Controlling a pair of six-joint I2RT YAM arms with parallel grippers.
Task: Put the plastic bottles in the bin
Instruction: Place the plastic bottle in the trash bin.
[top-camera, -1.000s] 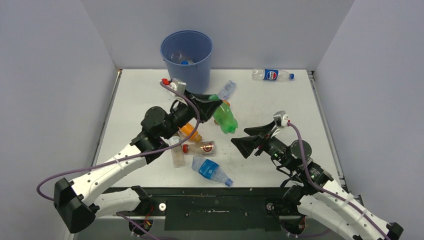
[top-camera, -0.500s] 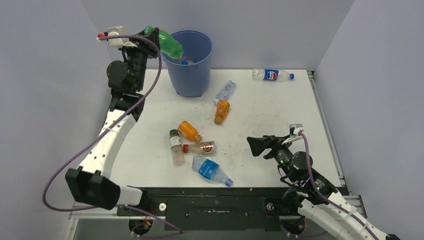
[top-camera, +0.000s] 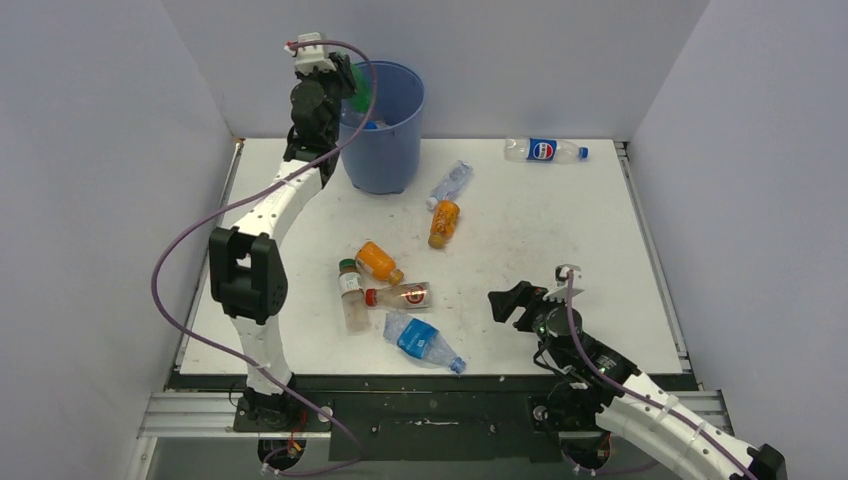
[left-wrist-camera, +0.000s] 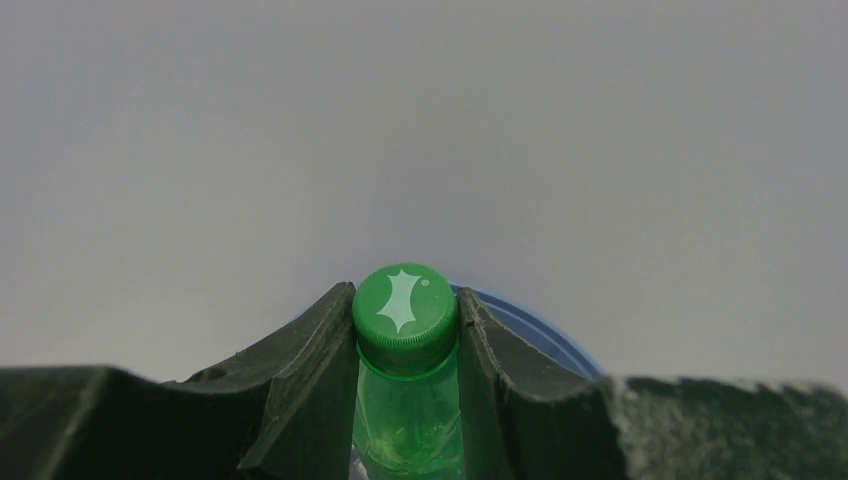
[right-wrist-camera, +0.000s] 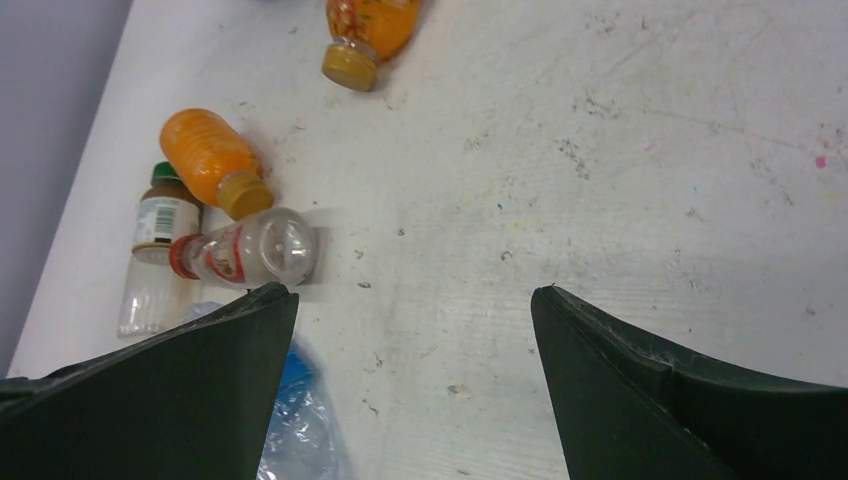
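1. The left claw (top-camera: 343, 82) has gone from high over the loose bottles to the bin's (top-camera: 385, 150) left rim, taking the green bottle (top-camera: 360, 92) with it.
2. The left claw is clenched on the green bottle's neck just under the cap; the wrist view shows both fingers (left-wrist-camera: 318, 340) pressed against it, with the blue rim just behind.
3. The bottle hangs over the bin mouth, body tilted in, not dropped yet. My guess is the next step is letting go.
4. The right claw (top-camera: 510, 300) has pulled back toward the near edge. It is spread wide, holds nothing, and hovers over bare counter (top-camera: 560, 230).
5. Seven bottles lie on the counter:
   - Pepsi bottle (top-camera: 543, 150), far right and alone
   - clear bottle (top-camera: 452, 181) near the bin
   - orange bottle (top-camera: 444, 222) just below the clear one
   - second orange bottle (top-camera: 378, 261), green-capped bottle (top-camera: 350, 295), red-capped bottle (top-camera: 400, 296) and blue-label bottle (top-camera: 420, 340), clustered in the middle
6. A blue cap shows inside the bin, so something is already in; the count is unclear.
7. The counter is white, scuffed and flat. Plain grey walls (top-camera: 100, 150) close in three sides.
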